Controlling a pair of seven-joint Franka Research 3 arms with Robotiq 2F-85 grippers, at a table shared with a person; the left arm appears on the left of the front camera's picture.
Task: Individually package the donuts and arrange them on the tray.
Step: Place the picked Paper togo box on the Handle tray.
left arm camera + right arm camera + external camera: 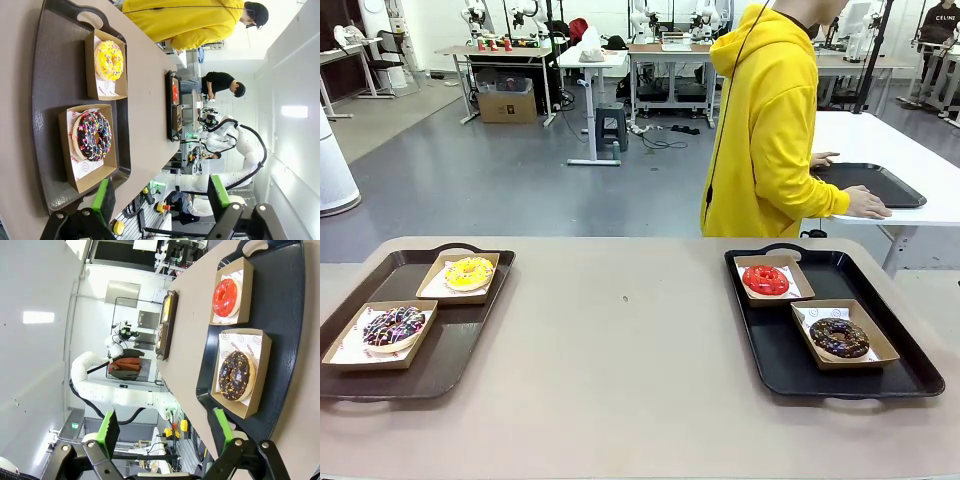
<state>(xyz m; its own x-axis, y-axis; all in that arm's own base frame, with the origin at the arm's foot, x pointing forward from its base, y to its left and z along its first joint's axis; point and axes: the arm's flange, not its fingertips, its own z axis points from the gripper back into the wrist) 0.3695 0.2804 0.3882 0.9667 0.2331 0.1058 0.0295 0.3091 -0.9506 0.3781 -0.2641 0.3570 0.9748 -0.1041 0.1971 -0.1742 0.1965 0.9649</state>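
Donuts sit four in all, each in its own shallow cardboard box, two boxes to a tray, on the beige bench [620, 380]. On the left tray [460, 345] the yellow-iced donut [469, 272] lies in the far box and the chocolate donut with pale sprinkles [393, 326] in the near box [350, 355]. On the right tray [770, 360] the red donut [765, 280] rests in the far box, and the dark chocolate donut [839, 338] in the near box, which stands a little further right. The two trays lie well apart, with bare bench between them.

Left gripper [162, 200] hangs above the near end of the left tray, its jaws wide apart with nothing between the green pads [104, 200]; the sprinkled chocolate donut [93, 136] lies just beyond the pads. Right gripper [167, 432] hangs likewise off the near edge of the right tray [285, 315], jaws spread and holding nothing, with the dark chocolate donut [235, 376] beyond its pads [109, 429] and the red donut [226, 297] further off.

At the far side a person in a yellow hoodie [765, 130] stands turned to the right, both hands resting at a black tray [880, 185] on a white table [910, 150] behind the bench
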